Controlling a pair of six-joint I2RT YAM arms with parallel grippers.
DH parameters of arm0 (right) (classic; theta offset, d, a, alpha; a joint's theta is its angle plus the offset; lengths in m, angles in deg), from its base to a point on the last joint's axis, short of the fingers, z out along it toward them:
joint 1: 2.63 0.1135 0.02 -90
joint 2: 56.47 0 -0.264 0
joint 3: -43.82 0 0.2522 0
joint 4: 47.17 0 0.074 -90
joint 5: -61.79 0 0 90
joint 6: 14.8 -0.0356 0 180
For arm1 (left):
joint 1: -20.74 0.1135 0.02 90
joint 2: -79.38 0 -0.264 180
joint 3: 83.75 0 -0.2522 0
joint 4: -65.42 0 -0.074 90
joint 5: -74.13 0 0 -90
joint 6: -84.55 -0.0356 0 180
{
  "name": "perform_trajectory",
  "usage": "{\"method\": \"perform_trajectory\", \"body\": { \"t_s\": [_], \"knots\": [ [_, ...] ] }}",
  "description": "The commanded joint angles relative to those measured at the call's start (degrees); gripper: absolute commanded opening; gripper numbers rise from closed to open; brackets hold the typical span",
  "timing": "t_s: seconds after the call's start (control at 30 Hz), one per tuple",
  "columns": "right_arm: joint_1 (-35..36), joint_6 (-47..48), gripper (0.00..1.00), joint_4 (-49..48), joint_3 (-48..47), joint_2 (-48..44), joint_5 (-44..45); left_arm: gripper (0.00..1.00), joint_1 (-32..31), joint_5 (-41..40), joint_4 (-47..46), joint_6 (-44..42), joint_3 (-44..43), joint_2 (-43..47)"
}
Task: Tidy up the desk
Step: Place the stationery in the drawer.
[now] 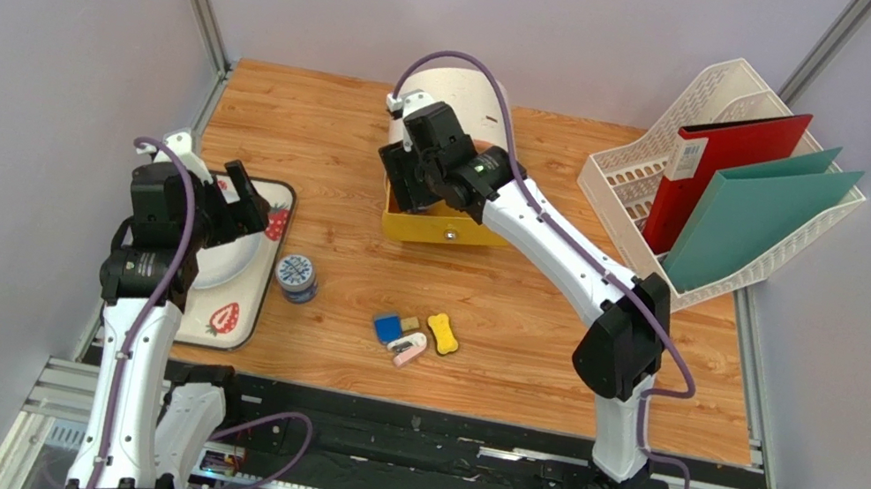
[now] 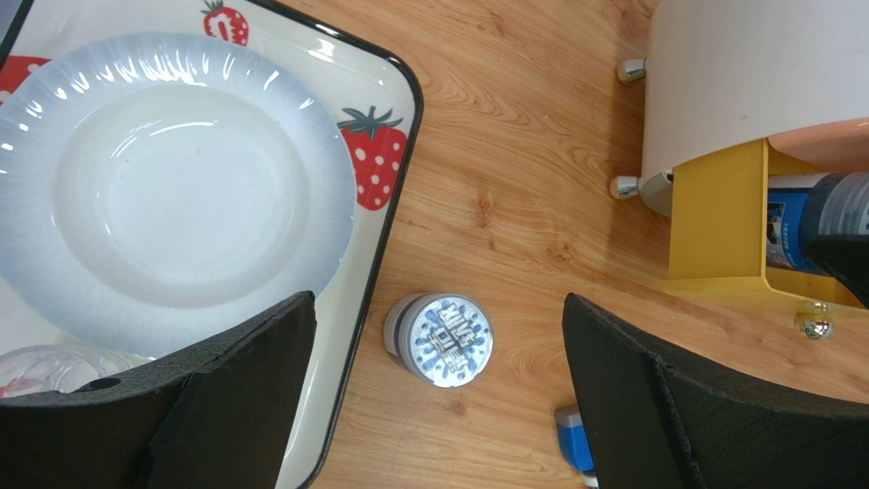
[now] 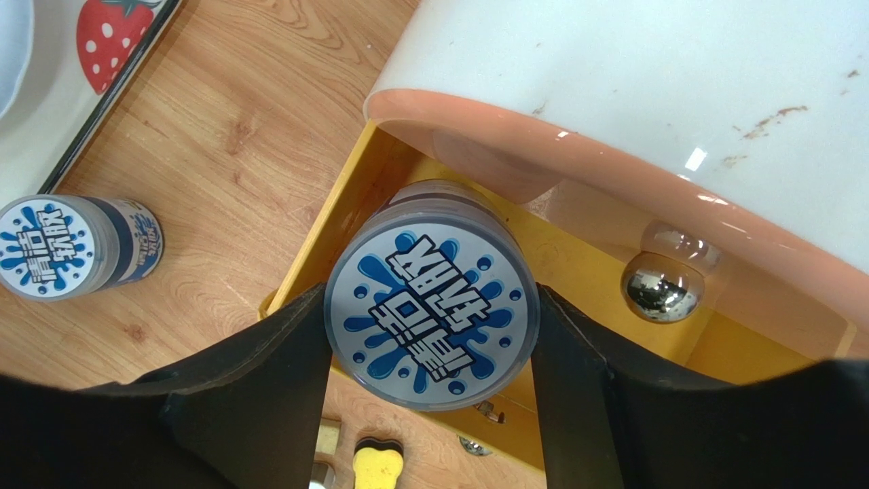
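Wood-grain desk (image 1: pixel 547 332) lies below both arms. Over it the left jaws gape wide, holding nothing; a blue-lidded jar (image 2: pixel 441 339) stands on the desk between them. The right jaws clamp a matching jar (image 3: pixel 430 306) over the yellow drawer (image 3: pixel 586 260).

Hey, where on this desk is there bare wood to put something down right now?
The desk is bare at the back left, between tray and drawer, and at the front right, from the erasers to the edge in front of the rack. Crowded: front centre, where the loose jar and erasers sit by the tray.
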Motion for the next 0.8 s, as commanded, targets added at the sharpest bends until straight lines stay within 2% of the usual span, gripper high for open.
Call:
{"method": "perform_trajectory", "body": {
  "t_s": [0.0, 0.3, 0.77],
  "knots": [
    [-0.53, -0.82, 0.10, -3.62, -2.76, 1.67, 0.27, 0.99, 0.68, 1.22, -1.81, -0.88, 0.19, -0.06],
    [-0.79, -0.91, 0.18, -3.27, -3.82, 4.13, 0.45, 0.98, 0.86, 1.74, -1.99, -0.97, 0.27, -0.32],
    [-1.49, -1.26, 0.41, -3.09, -4.26, 4.40, -0.78, 0.98, 1.04, 1.74, -1.90, -0.88, 0.27, -0.32]
  ]
}}
